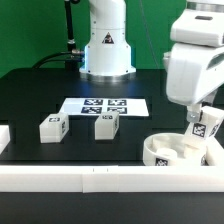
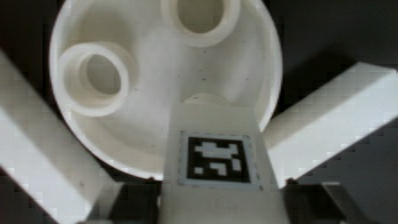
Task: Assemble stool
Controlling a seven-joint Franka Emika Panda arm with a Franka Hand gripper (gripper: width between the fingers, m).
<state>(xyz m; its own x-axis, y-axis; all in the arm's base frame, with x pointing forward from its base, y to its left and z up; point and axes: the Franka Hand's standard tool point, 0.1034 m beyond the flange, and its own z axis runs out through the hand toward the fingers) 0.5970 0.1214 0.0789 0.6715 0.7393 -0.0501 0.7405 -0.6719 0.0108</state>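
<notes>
The round white seat [image 1: 170, 152] lies at the exterior view's right front corner, recessed side up, against the white border rails. In the wrist view the seat [image 2: 169, 90] fills the frame, with two raised round sockets showing. My gripper [image 1: 203, 128] is shut on a tagged white leg [image 1: 207, 127] and holds it tilted over the seat's right part. In the wrist view the leg [image 2: 221, 160] sits between my fingers [image 2: 134, 205], its tag facing the camera. Two more tagged legs [image 1: 52, 128] [image 1: 106, 124] lie on the black table to the left.
The marker board [image 1: 104, 105] lies flat at the table's middle back. A long white border rail [image 1: 90, 178] runs along the front edge, another short rail [image 1: 4, 138] sits at the left. The arm's white base [image 1: 106, 45] stands at the back.
</notes>
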